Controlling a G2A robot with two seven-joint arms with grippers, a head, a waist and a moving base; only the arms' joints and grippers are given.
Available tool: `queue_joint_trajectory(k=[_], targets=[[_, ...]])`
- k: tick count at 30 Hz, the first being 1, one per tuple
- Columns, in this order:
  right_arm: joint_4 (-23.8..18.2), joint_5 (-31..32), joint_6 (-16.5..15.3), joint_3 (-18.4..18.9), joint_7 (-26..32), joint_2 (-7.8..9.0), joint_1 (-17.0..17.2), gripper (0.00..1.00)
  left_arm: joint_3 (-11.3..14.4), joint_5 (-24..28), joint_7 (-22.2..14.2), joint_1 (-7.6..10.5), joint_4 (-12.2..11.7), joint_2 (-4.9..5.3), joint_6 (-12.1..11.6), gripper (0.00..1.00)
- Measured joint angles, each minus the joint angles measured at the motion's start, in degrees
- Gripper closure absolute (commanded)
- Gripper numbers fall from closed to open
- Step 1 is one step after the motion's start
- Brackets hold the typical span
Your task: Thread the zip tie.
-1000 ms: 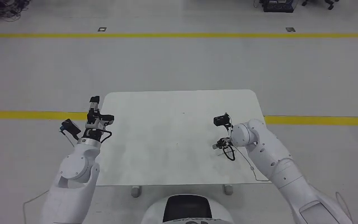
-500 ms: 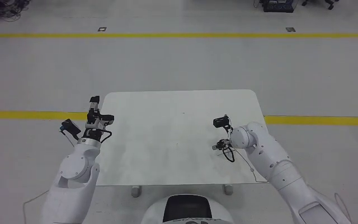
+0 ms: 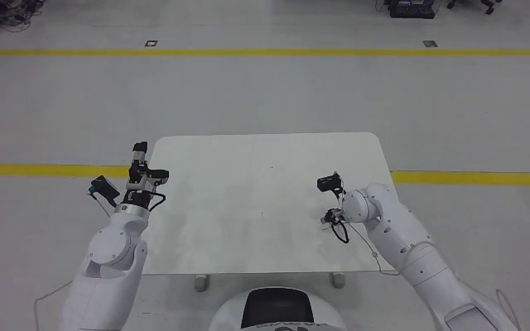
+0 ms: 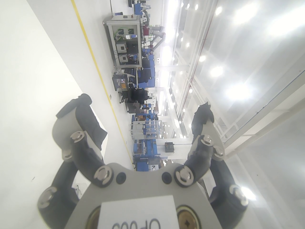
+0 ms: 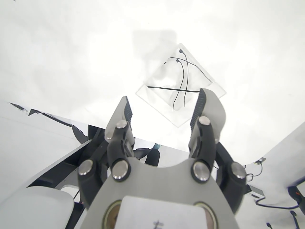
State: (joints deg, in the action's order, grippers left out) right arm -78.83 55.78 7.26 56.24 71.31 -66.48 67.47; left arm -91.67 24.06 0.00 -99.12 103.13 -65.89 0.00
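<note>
Four black zip ties (image 5: pixel 187 72) lie crossed in a shallow clear square tray (image 5: pixel 143 89) on the white table (image 5: pixel 71 48). My right gripper (image 5: pixel 164 98) hangs open just above the tray's near corner, with nothing between its fingers; one fingertip (image 5: pixel 202 96) overlaps the end of a tie in the picture. In the top view the right gripper (image 3: pixel 330 218) points down over the table's right part. My left gripper (image 3: pixel 139 154) stands at the table's left edge, pointing about level toward the far side, open and empty (image 4: pixel 143 113).
The white table (image 3: pixel 248 190) has a wide bare middle. A black cable loop (image 3: pixel 340 231) hangs beside the right wrist. The table's near edge lies close behind the right gripper. Yellow floor lines run beyond the table.
The right arm has shifted slightly toward the table's near edge. The left arm has not moved.
</note>
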Motion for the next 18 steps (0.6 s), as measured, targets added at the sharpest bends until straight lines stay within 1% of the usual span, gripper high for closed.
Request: queue_joint_trajectory(k=[6, 10, 13, 16, 18], targets=[[1.8, -0.2, -0.2, -0.5, -1.3, -0.27, 0.1, 0.63, 0.0, 0.0, 0.0, 0.0, 0.0, 0.0, 0.0, 0.0], [3.6, 0.4, 0.3, -1.3, -2.3, -0.57, -0.2, 0.62, 0.0, 0.0, 0.0, 0.0, 0.0, 0.0, 0.0, 0.0], [5.2, 0.9, 0.8, -2.3, -3.4, -0.93, -0.5, 0.65, 0.0, 0.0, 0.0, 0.0, 0.0, 0.0, 0.0, 0.0], [6.8, 0.7, 0.9, -3.2, -4.3, -1.35, -0.9, 0.71, 0.0, 0.0, 0.0, 0.0, 0.0, 0.0, 0.0, 0.0], [7.6, 0.6, 1.1, -3.5, -4.9, -1.58, -1.2, 0.72, 0.0, 0.0, 0.0, 0.0, 0.0, 0.0, 0.0, 0.0]])
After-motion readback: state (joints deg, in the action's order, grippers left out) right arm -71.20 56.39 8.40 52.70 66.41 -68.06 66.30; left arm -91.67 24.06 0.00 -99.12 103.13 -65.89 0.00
